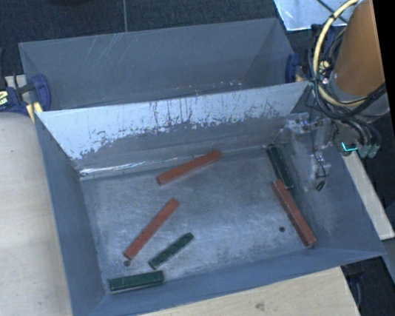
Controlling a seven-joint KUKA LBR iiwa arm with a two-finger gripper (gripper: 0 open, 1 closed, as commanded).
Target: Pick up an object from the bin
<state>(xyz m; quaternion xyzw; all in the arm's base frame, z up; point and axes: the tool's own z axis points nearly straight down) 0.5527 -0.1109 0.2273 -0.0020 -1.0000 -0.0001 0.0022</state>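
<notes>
My gripper [318,165] hangs over the bin's right sloping wall, below the arm's orange cover. Nothing shows in its grasp. Just to its left, a dark green flat stick [280,166] lies along the foot of the right wall, pointing toward the back. A red-brown flat stick [295,213] continues from the green one's near end toward the front right corner. Both lie a little left of and lower than the gripper.
A red-brown stick [189,168] lies by the back wall and another one [151,229] lies slantwise left of centre. A dark green stick [172,250] sits below it, and one more [135,281] is in the front left corner. The arm's cables loop at the right rim.
</notes>
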